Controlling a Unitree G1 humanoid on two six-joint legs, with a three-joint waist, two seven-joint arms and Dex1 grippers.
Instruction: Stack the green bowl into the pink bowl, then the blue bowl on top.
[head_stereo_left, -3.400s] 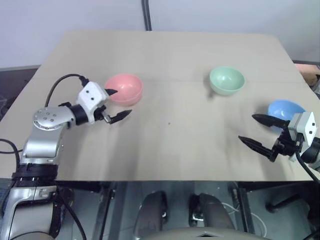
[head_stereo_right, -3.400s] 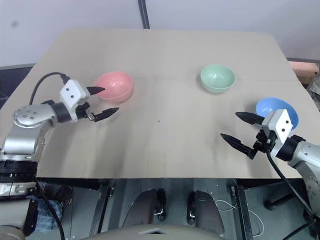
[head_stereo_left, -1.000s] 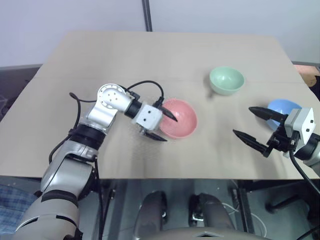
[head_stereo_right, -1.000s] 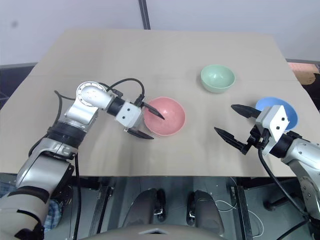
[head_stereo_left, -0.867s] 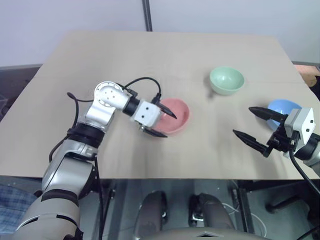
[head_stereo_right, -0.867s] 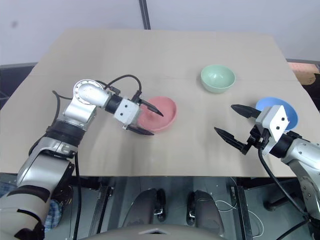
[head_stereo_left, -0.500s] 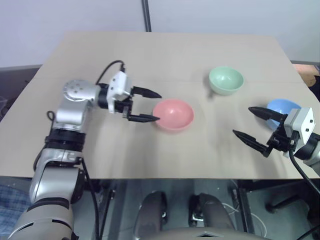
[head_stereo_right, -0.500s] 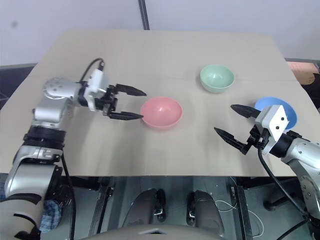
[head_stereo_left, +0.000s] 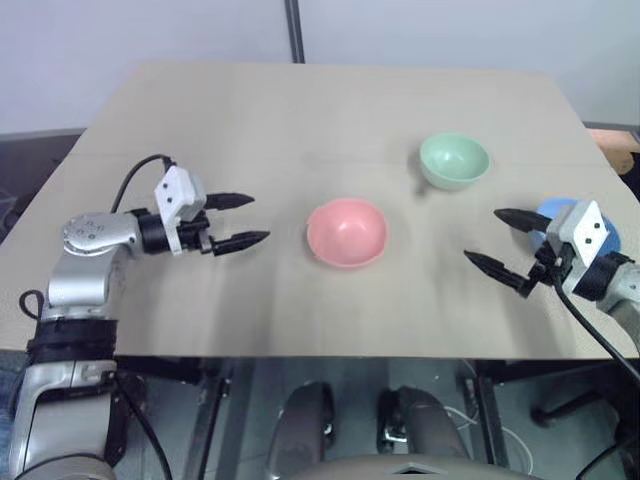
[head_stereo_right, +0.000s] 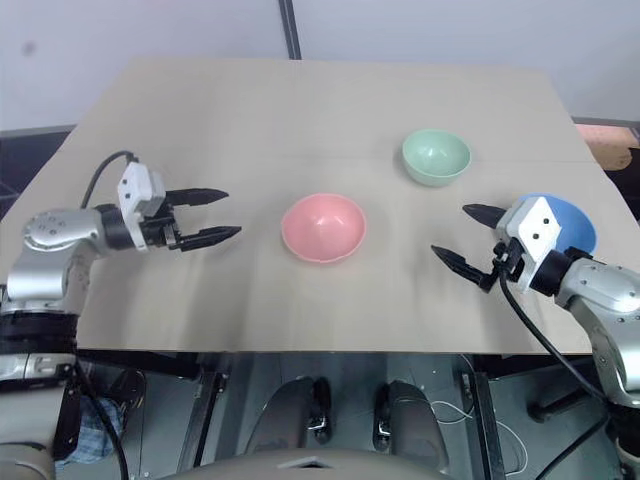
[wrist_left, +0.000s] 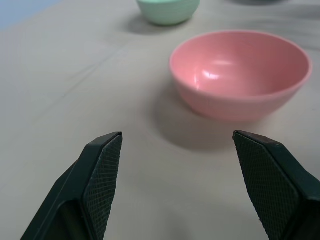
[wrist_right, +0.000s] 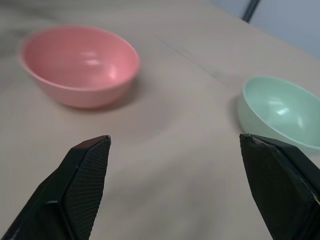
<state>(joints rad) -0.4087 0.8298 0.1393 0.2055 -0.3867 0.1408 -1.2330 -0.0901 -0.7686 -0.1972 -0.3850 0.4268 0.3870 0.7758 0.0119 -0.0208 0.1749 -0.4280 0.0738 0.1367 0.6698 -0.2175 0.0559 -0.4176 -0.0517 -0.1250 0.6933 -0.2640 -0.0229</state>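
The pink bowl (head_stereo_left: 346, 231) sits upright and empty at the middle of the table. Farther back and to the right stands the green bowl (head_stereo_left: 454, 160), also empty. The blue bowl (head_stereo_right: 566, 220) is at the right edge, partly hidden behind my right gripper (head_stereo_left: 497, 242), which is open and points toward the table's middle, holding nothing. My left gripper (head_stereo_left: 243, 219) is open and empty, a hand's width to the left of the pink bowl and apart from it. From the left wrist, the pink bowl (wrist_left: 239, 71) lies ahead to the right.
The tan table (head_stereo_left: 320, 110) has free room at the back and left. A black pole (head_stereo_left: 293, 30) rises behind its far edge. The front edge runs just below both grippers.
My left gripper has let go of the pink bowl and pulled back to the left, rolling its wrist. The bowl now rests at the table's middle. My right gripper has edged slightly forward.
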